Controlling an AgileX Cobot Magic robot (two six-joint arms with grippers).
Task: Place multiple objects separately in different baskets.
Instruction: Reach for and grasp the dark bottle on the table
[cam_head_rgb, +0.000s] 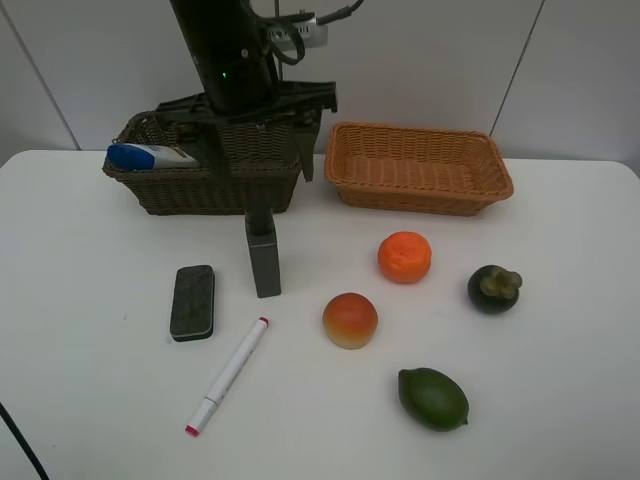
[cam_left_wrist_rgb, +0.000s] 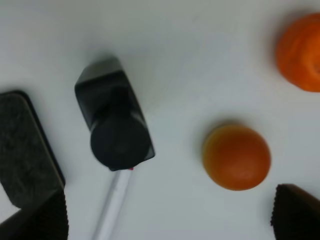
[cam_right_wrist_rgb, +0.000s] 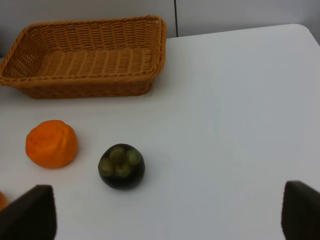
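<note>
White table (cam_head_rgb: 560, 400) holds upright dark pump bottle (cam_head_rgb: 264, 265), diagonal marker (cam_head_rgb: 229, 376); both jaws apart.

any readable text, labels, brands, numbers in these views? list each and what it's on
No text can be read in any view.
White bottle with blue cap: any print is too small to make out.
Marker: barrel looks plain white; any print is too small to read.
Dark pump bottle: no label visible, and it is blurred in the left wrist view.
Eraser block: no marking visible.
</note>
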